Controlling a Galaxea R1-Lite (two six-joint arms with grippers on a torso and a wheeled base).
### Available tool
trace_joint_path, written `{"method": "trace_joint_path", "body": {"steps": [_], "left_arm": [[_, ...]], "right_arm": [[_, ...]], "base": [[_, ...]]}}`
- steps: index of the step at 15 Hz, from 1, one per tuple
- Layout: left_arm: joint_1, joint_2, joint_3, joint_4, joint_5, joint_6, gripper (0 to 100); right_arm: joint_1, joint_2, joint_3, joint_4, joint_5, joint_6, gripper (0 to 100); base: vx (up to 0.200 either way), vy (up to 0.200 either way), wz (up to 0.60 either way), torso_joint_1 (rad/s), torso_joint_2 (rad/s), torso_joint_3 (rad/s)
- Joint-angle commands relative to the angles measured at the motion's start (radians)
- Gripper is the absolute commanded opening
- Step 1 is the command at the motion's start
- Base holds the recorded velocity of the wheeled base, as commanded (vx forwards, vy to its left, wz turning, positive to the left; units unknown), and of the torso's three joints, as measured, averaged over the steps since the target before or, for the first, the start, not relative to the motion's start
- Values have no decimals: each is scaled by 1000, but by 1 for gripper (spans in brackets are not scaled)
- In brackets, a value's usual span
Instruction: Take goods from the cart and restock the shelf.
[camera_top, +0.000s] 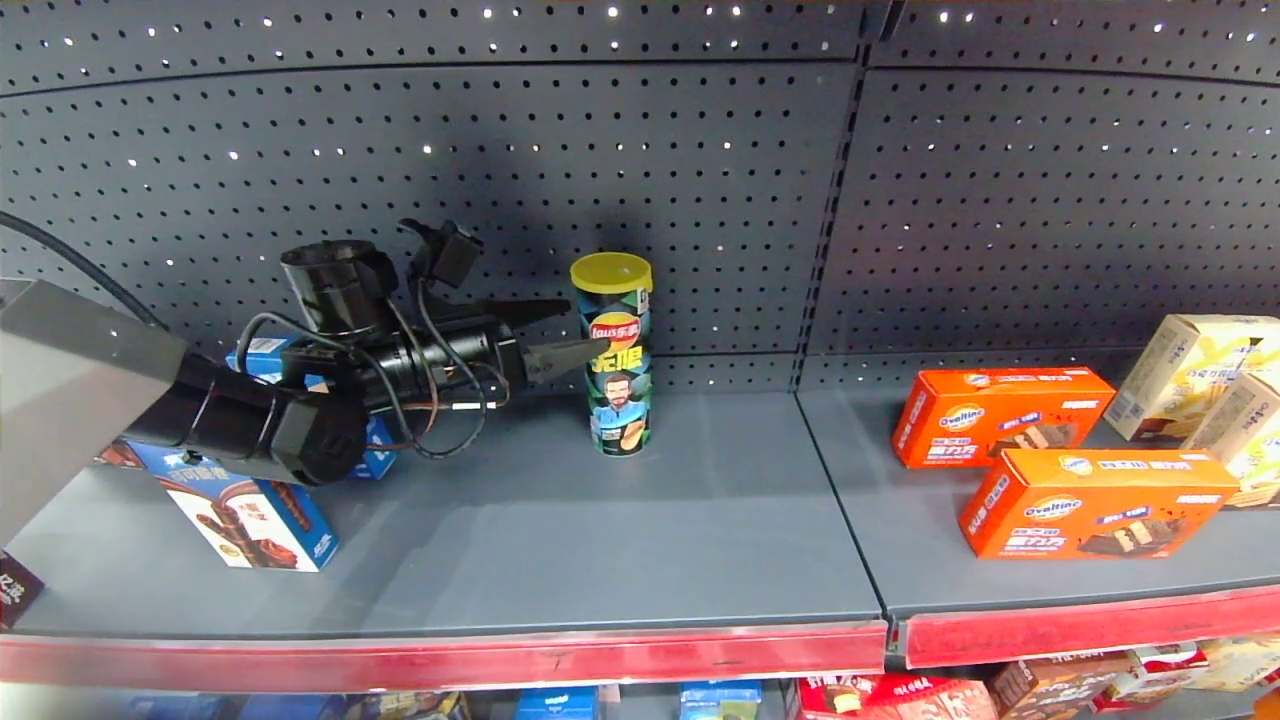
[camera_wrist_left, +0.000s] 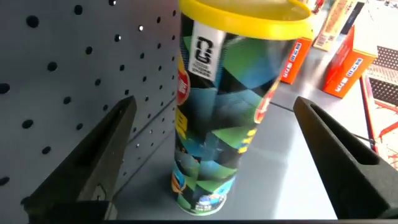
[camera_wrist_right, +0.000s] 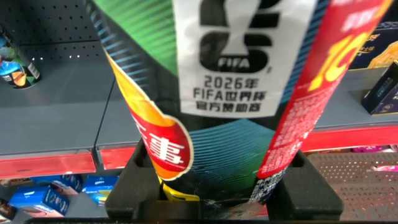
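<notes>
Grey shelf (camera_top: 650, 540): left gripper (camera_top: 582, 330) is being held spread just beside upright chip can (camera_top: 612, 355); second can (camera_wrist_right: 236, 93) is being pinched by right gripper (camera_wrist_right: 224, 177).

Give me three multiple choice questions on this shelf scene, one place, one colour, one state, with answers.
1. Where does the chip can stand? A on the grey shelf; B on an orange box; C on a blue box.
2. Its lid is: A red; B yellow; C white.
3. Which tool is open? A left; B right; C both.
1 A: it stands upright on the shelf board. 2 B: the lid shows yellow. 3 A: the left tool has fingers flanking the can without touching; the right tool grips a second can.
</notes>
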Motion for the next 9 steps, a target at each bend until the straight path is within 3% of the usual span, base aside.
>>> {"method": "trace_joint_path", "body": {"steps": [1,3,9], "left_arm": [[-11,19,-13,0,-3,0,100],[-9,25,-28,2,-46,-1,100],[-11,81,-125,8,-49,-34,100]], "right_arm": [[-1,0,-4,0,0,0,0],[-3,0,-4,0,0,0,0],[-3,0,-3,0,0,0,0]], "base": [[0,0,0,0,0,0],[0,0,0,0,0,0],[0,0,0,0,0,0]]}}
